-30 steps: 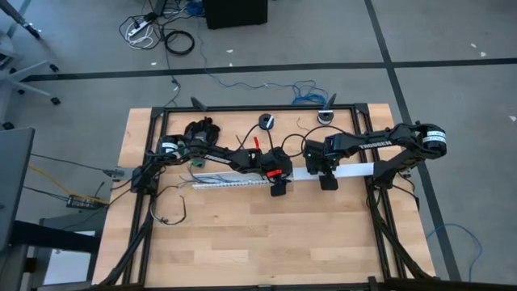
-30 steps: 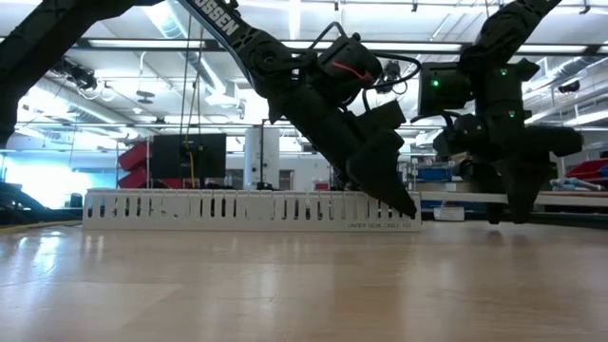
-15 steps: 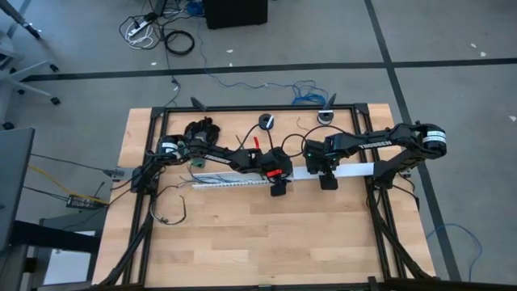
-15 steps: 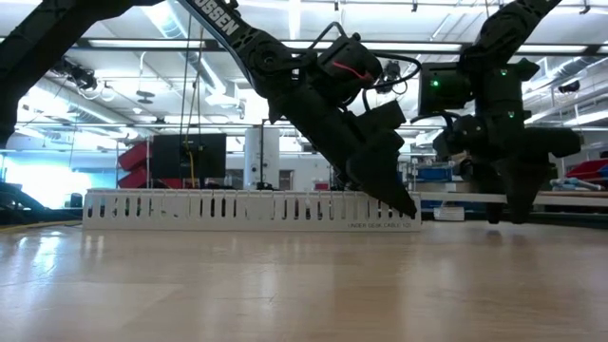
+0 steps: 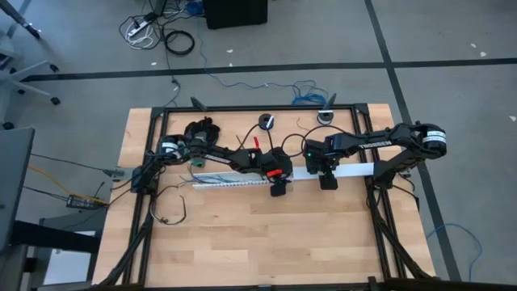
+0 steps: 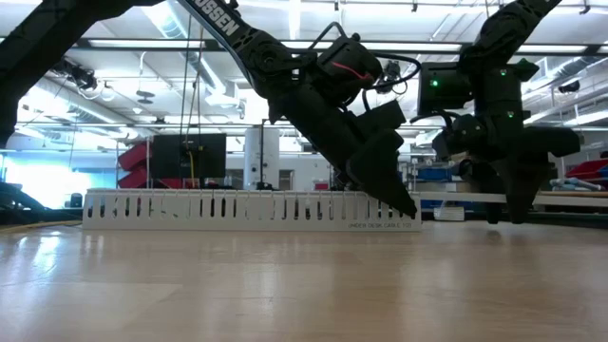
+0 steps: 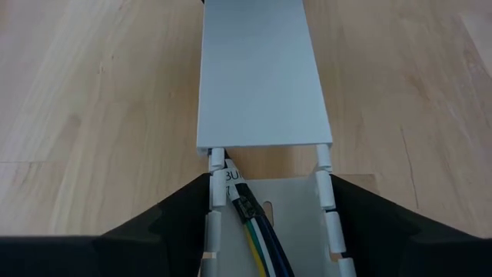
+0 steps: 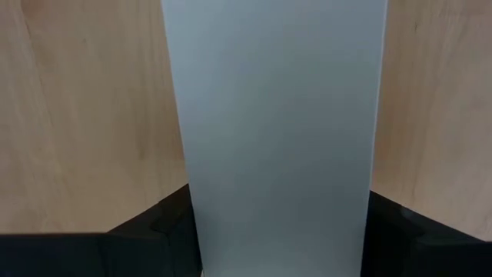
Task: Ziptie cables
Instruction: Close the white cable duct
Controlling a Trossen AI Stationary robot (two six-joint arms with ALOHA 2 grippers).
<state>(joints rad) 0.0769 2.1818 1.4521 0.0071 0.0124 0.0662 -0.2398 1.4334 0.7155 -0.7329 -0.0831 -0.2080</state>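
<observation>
You are working at the wooden table (image 5: pixel 242 234). The white slotted duct (image 5: pixel 226 183) is lying across the middle of it, running from the left side to about the table's middle. A flat white cover (image 5: pixel 351 170) is held just past the right end of the duct, and the duct is lying open.

Your right gripper (image 5: pixel 328 181) is squeezing the cover from both sides, a little right of the table's middle. Your left gripper (image 5: pixel 277 187) is squeezing the duct's thin walls near the table's middle, just where the cover is ending.

The cables (image 7: pixel 257 231) are lying inside the open duct, between the left gripper's fingers. No zip tie is showing.

Here is what could go wrong, I think. If you are sliding the cover, it could be pinching the cables at its edge. If you are squeezing too hard, the thin walls could be bending. If you are lifting, the cables could be spilling out.
</observation>
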